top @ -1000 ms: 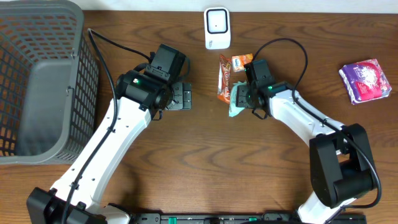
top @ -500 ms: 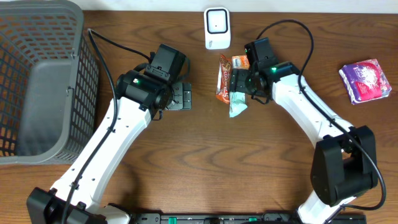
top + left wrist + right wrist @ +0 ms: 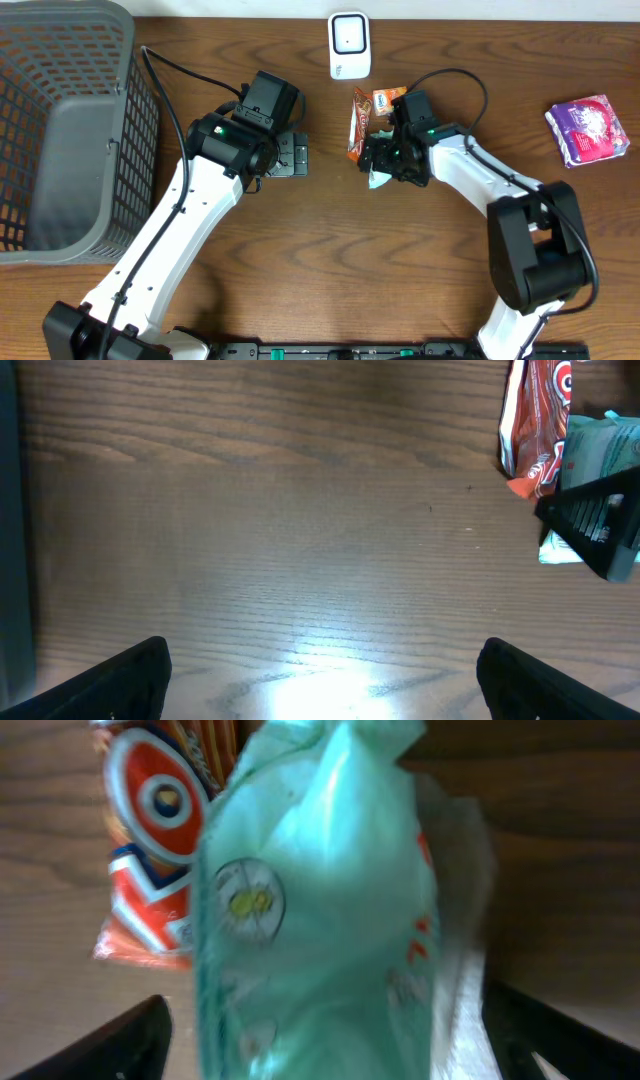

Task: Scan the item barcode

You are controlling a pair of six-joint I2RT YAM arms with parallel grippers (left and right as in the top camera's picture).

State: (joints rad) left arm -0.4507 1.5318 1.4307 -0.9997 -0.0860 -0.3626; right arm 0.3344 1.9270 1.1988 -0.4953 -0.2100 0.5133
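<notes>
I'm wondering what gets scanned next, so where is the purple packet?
Overhead view: the purple packet lies alone on the table, far right, beyond the right arm, well away from the orange snack wrapper.

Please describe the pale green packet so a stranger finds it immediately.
Find the white scanner at the table's far edge. Just in front of it, by the right gripper, lie two packets. Take the pale green packet, not the orange-red packet beside it.
</notes>
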